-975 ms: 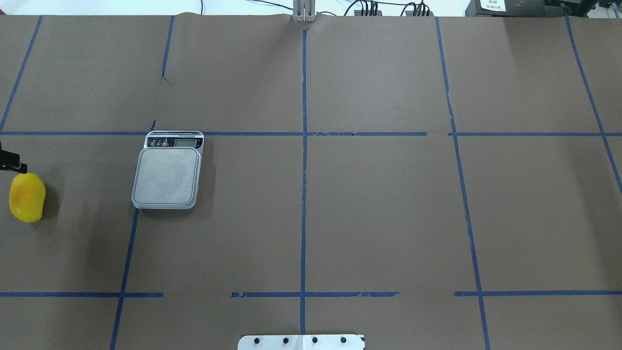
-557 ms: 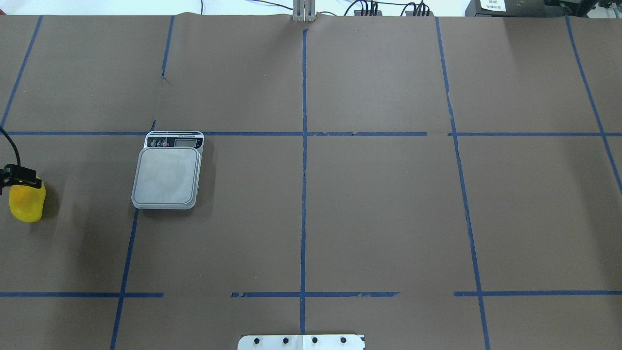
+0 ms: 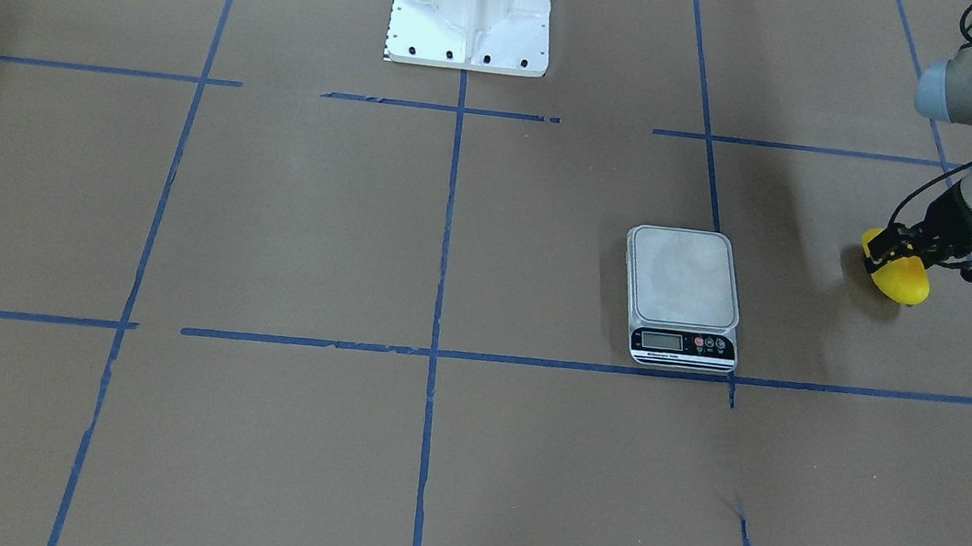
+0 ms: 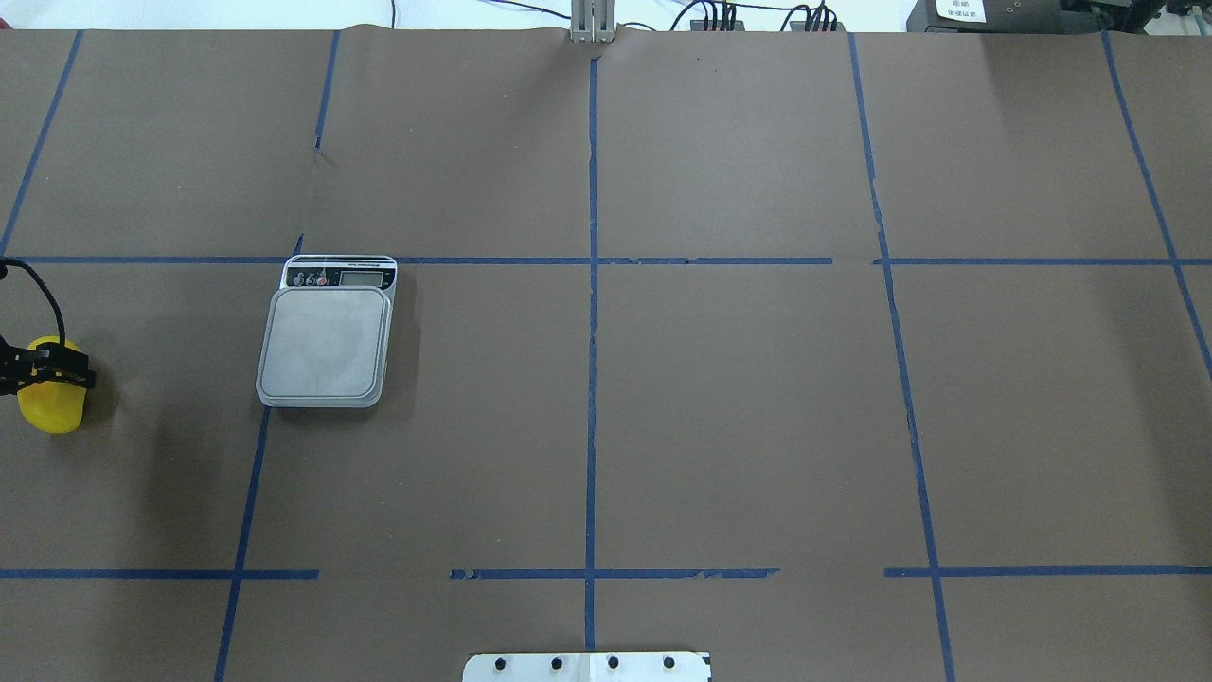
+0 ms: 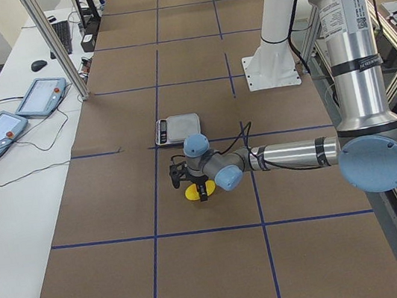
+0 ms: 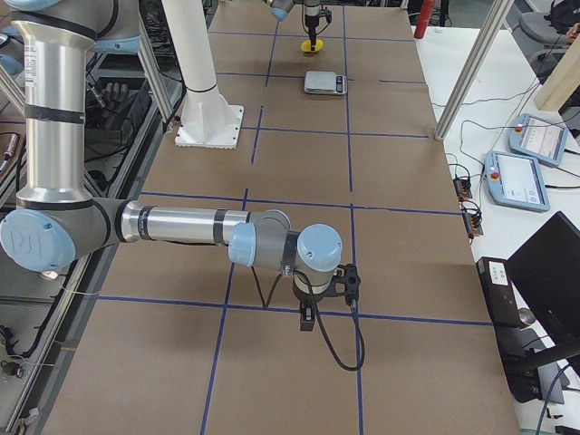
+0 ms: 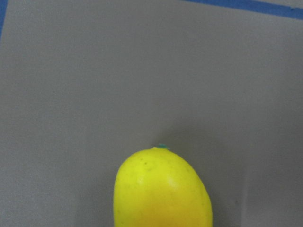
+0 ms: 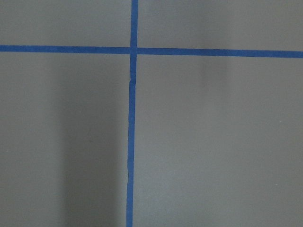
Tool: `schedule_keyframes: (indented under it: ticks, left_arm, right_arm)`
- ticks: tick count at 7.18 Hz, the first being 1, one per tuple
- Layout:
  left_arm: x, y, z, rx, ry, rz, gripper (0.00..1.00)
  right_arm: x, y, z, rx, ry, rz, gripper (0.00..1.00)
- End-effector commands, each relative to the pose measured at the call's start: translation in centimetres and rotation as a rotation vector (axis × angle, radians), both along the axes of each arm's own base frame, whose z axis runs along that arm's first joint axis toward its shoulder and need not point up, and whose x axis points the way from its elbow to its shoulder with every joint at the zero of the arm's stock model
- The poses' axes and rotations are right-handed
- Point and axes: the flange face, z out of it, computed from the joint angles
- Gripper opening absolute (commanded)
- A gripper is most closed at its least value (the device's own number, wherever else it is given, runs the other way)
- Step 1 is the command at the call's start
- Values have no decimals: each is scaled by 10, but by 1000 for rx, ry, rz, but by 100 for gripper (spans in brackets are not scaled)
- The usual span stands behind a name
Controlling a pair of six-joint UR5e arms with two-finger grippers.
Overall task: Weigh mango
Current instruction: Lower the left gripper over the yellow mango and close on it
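Yellow mango (image 4: 52, 409): lay on the table (image 4: 739, 407), far to my left.
Left pincer (image 4: 44, 370): had slid from its far tip to across its middle; whether clenched, I couldn't tell.
Scale (image 4: 327, 343): well apart, platform bare; I judged the lift was still ahead.

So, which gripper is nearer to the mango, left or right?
Left. The left gripper is directly over the mango, at the table's left end; the right gripper hovers far off, near the table's other end.
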Motion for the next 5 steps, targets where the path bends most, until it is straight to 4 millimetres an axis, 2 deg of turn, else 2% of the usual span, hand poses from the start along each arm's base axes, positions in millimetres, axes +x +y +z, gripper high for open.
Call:
schedule_keyframes:
  ticks: [1,3,4,5]
  left_arm:
    - [-5,3,-25,59,26,31,0]
    - [-18,9,-88,72,41,127,0]
    - [-45,-1,-111,47,-4,110,0]
    - [-48,-32,-159,55,-11,90,0]
  right_arm:
    - [0,0,0,0,0,0,100]
    - [0,0,0,2,0,0,100]
    - [0,0,0,0,0,0,100]
    - [0,0,0,0,0,0,100]
